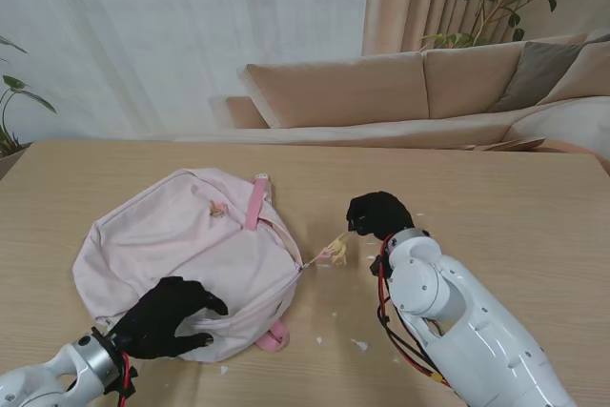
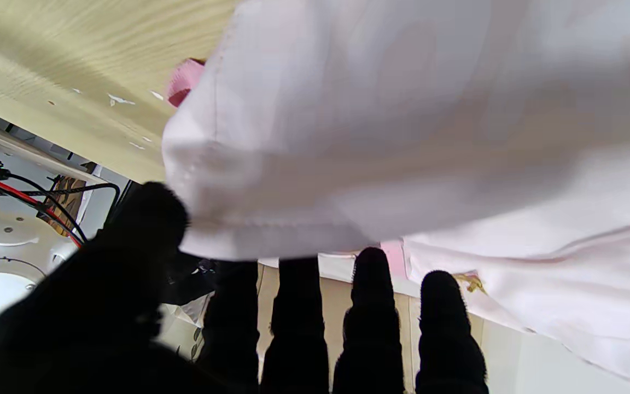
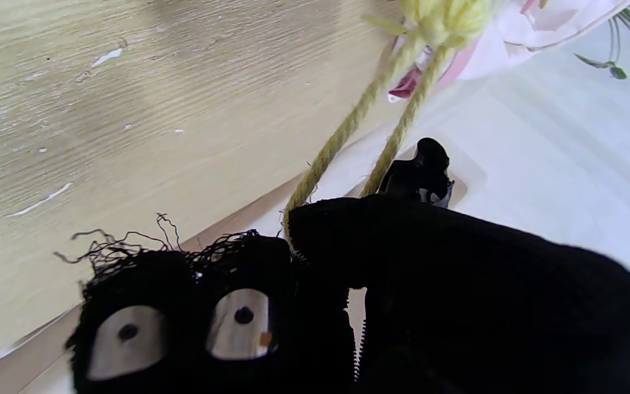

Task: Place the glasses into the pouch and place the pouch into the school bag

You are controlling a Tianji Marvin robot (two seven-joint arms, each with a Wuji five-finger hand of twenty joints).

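At the left of the stand's view, the left hand in its black glove is at the near edge of the pink school bag, its fingers spread and loosely curved rather than closed around anything. The left wrist view shows the thumb at the bag's seam and the other four fingers reaching out under the pale fabric. The school bag lies flat on the wooden desk, left of centre, with a darker pink top handle on its far side and a pink strap loop poking out at its near right corner. A small yellowish charm sits on the bag's upper face.

From the bag's right edge a yellow cord runs taut to the right hand, which is just beside the bag. In the right wrist view the cord shows as two strands disappearing between the closed fingers, so this hand is pinching the cord. Small white flecks dot the desk near the right arm. I cannot make out the glasses or the pouch in any view.
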